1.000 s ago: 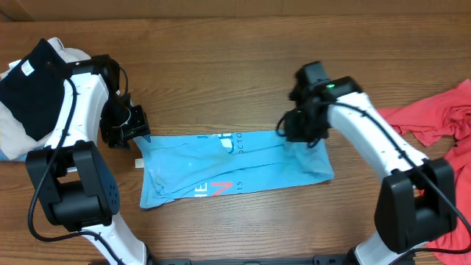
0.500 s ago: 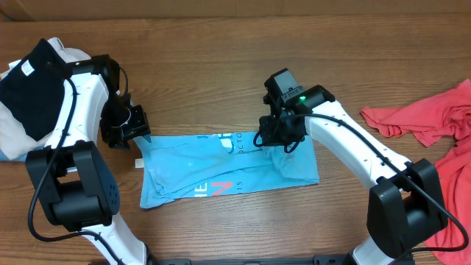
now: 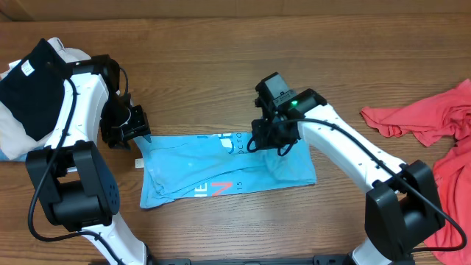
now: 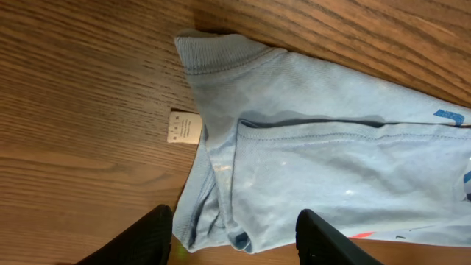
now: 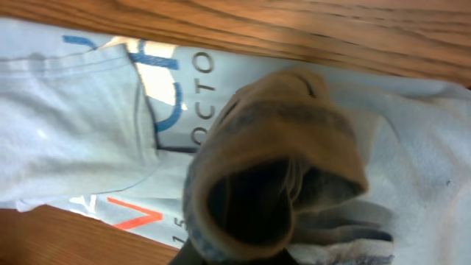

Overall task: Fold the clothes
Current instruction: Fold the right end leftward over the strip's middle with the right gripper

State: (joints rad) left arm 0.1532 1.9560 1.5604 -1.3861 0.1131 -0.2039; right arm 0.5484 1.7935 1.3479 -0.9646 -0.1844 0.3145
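The right gripper [image 3: 268, 138] was clamped on a bunched fold of the light-blue T-shirt [image 3: 221, 173], lifting the shirt's right end above the lettered chest. In the right wrist view the fabric curled into a roll just in front of the fingers. The shirt lay across the middle of the wooden table [image 3: 221, 59], already narrowed into a long band, its right part doubling back over itself.

At the band's left end the left gripper [image 4: 235, 246] hung with its jaws apart and held nothing, just above the collar, with a small white label [image 4: 183, 126] lying beside it.

Judged from the layout, the lengthwise folds looked done and the crosswise fold was only under way. The coral-red T-shirt [image 3: 434, 121] lay crumpled and untouched at the table's right edge. A heap of dark and white cloth [image 3: 33, 88] sat at the far left; whether it was folded could not be told.

Compared with a second before, the right gripper had travelled left from the shirt's right end toward its middle. It had drawn the right edge inward, so the band was shorter. The left arm and the red shirt had not moved.
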